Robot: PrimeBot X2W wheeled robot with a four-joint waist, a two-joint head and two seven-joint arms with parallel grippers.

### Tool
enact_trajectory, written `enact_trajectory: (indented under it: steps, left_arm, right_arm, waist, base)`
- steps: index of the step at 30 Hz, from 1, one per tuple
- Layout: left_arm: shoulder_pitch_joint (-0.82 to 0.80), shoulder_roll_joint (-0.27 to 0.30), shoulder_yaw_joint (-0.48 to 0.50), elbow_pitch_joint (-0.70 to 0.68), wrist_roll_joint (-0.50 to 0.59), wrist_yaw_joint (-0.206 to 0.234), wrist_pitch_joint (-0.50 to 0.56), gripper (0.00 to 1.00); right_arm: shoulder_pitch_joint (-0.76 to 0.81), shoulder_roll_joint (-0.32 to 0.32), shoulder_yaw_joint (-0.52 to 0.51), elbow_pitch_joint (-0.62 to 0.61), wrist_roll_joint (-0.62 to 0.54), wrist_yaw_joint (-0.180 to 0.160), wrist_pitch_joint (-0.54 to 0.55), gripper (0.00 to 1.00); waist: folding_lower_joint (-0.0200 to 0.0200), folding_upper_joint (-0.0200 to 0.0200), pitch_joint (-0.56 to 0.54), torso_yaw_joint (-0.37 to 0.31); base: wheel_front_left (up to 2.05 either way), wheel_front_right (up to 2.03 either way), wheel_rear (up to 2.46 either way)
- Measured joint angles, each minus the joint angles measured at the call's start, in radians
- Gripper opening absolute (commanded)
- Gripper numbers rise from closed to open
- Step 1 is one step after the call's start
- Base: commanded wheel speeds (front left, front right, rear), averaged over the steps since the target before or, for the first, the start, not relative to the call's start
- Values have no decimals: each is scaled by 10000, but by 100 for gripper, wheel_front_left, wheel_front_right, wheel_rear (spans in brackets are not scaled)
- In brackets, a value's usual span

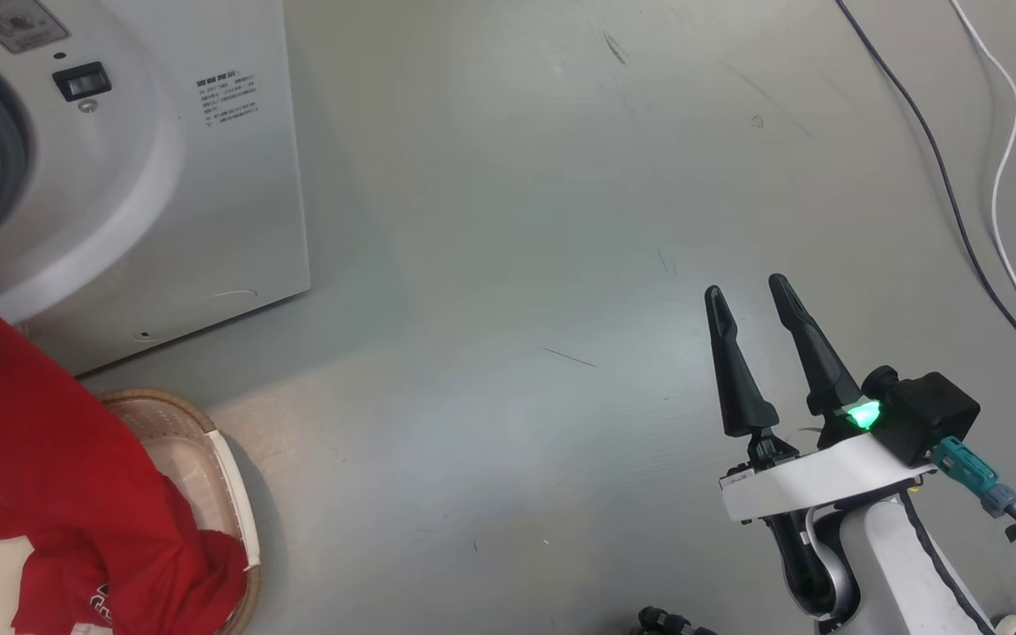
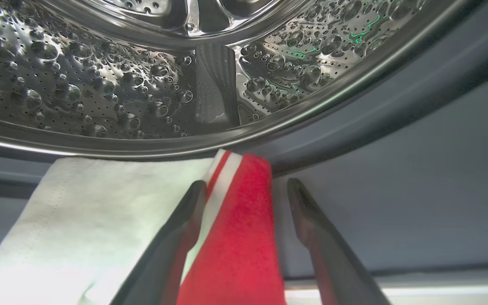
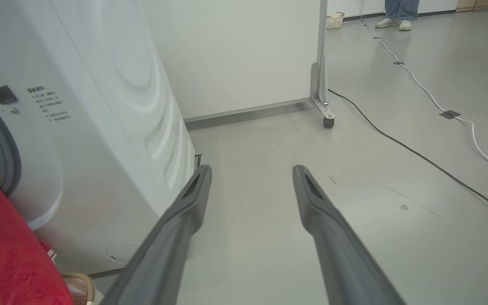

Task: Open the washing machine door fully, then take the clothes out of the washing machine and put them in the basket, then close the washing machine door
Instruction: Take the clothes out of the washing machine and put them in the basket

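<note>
The white washing machine (image 1: 208,203) stands at the upper left, and its door is out of view. The red clothes (image 1: 49,459) hang from its opening down into the cream basket (image 1: 230,476) on the floor below. In the left wrist view my left gripper (image 2: 246,185) is open at the grey gasket (image 2: 396,148), just before the steel drum (image 2: 100,84). A red strip with a white stripe (image 2: 235,237) lies between its fingers, beside a white panel (image 2: 91,212). My right gripper (image 1: 745,287) is open and holds nothing, over bare floor to the right of the machine.
A dark cable (image 1: 940,159) and a white cable (image 1: 1006,176) run along the floor at the right. In the right wrist view a wheeled white partition (image 3: 322,63) stands behind the machine (image 3: 100,127). A person's feet (image 3: 396,23) and another basket (image 3: 334,19) are far back.
</note>
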State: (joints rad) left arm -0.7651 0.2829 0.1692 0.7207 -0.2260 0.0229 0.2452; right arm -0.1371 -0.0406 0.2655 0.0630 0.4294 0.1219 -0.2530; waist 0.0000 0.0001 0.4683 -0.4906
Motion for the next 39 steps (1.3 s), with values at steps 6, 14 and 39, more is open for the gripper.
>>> enact_trajectory:
  steps: [6,14,39]
  left_arm:
    - [-51,19,151,414,0,161,2,0]
    - [-180,31,188,671,-4,173,-105,0]
    - [437,-1183,-581,759,-77,-913,-2694,0]
  right_arm:
    - [0,0,115,0,0,0,0,100]
    - [-2,0,100,-8,0,-10,0,100]
    - [-65,-65,-1035,100,-640,-107,0,100]
  waist:
    - [0,0,-14,0]
    - [0,0,-42,43]
    - [0,0,-1024,1389]
  base:
    - [0,0,0]
    - [0,0,0]
    - [0,0,0]
